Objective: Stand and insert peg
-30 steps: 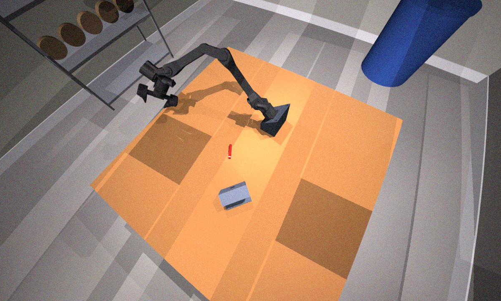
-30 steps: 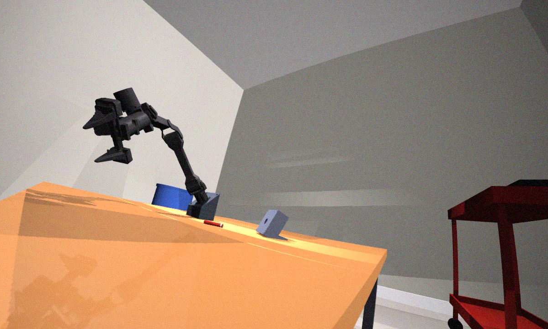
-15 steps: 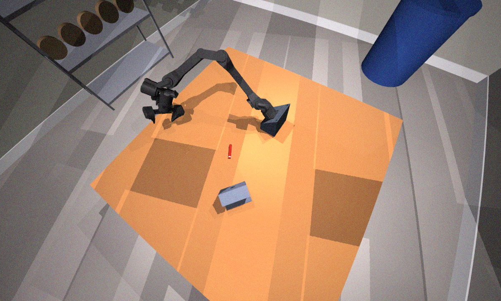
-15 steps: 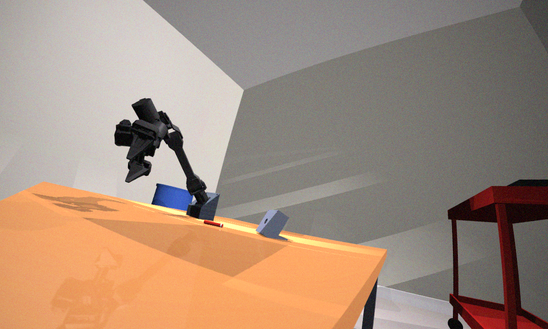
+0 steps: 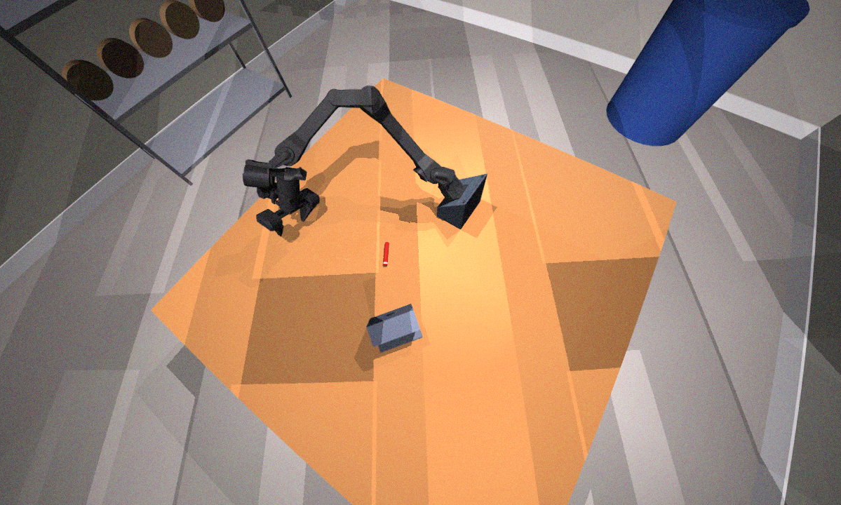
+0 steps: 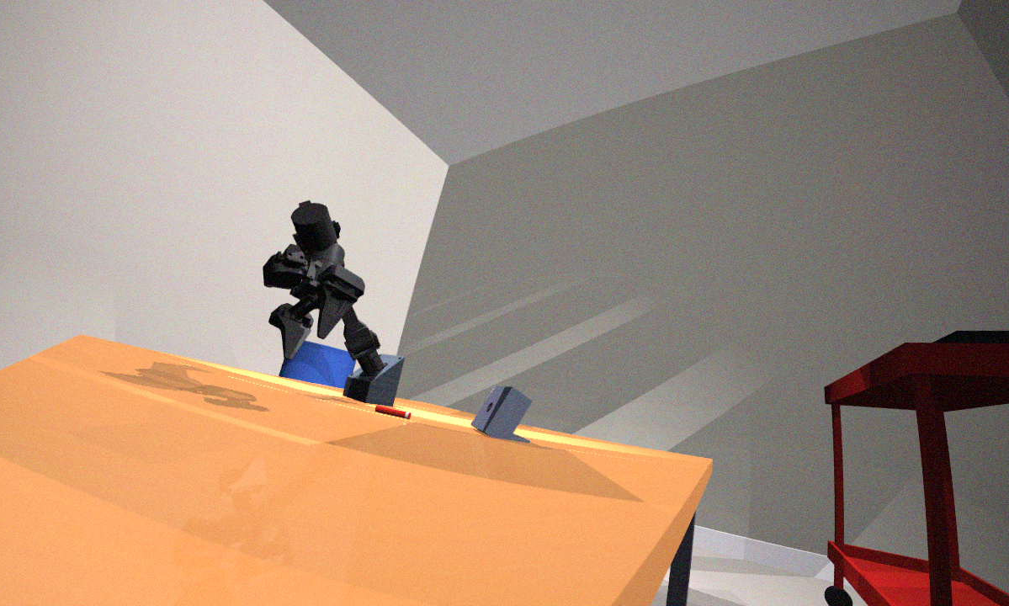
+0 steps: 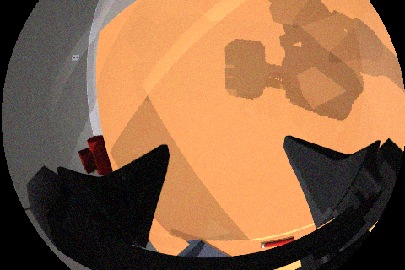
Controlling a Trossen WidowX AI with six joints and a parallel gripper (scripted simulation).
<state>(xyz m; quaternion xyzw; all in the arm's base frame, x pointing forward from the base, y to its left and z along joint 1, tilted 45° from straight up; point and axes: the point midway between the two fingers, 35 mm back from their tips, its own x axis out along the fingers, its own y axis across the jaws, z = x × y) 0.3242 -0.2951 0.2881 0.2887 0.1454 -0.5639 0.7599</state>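
Black arm arched, tool (image 5: 296,227) (image 6: 305,348) (image 7: 229,147) angled down, open

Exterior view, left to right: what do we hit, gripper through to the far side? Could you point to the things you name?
Open gripper (image 5: 297,231) (image 6: 305,346) (image 7: 229,147) → red peg with a white band (image 5: 385,254) (image 6: 392,411) (image 7: 277,243), lying flat → grey-blue block with the hole (image 5: 395,327) (image 6: 506,411) (image 7: 202,250) → red cart (image 6: 937,482) (image 7: 100,156)
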